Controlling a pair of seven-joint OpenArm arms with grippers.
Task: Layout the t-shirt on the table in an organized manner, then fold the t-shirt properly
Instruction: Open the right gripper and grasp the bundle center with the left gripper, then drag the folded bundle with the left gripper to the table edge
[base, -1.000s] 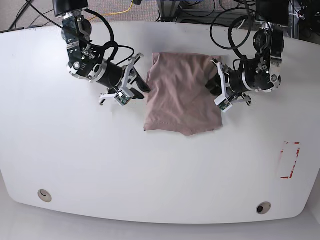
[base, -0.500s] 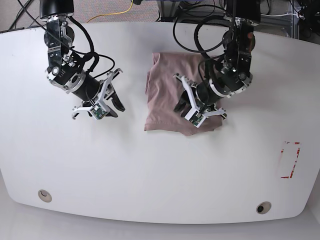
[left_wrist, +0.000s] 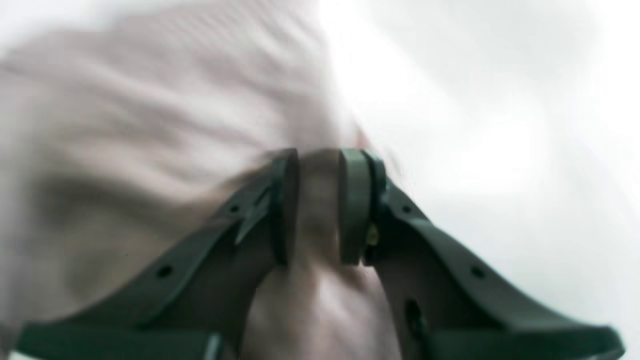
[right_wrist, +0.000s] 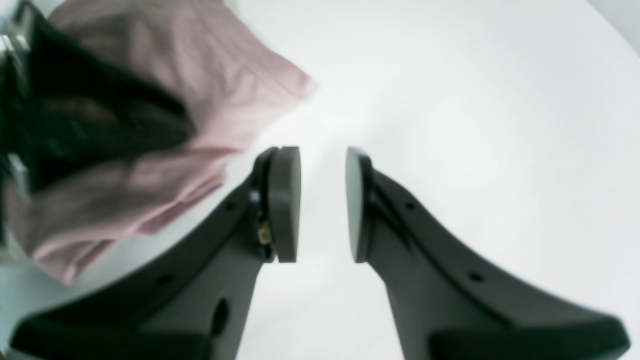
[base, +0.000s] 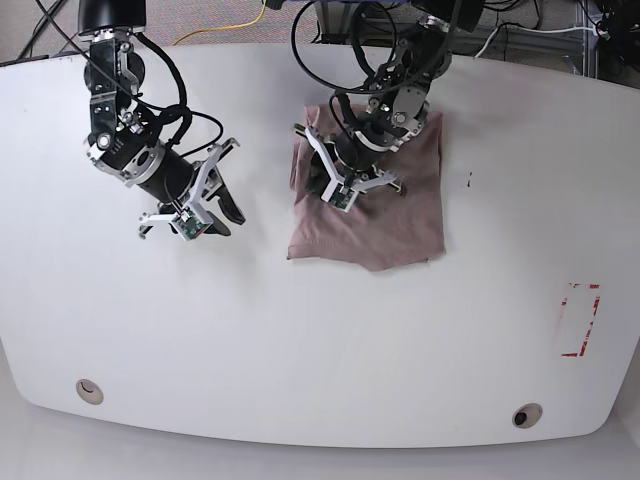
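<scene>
light: bright, even | wrist views: blurred | base: sharp

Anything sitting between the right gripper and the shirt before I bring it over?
Nothing visible. The right gripper hangs open over bare table, and only white tabletop lies between it and the t-shirt. The left gripper is already on the shirt's side toward the right gripper.

The glossy white table carries a folded mauve t-shirt near its far middle, a red rectangular mark at one side, and two small round holes along the near edge.
</scene>
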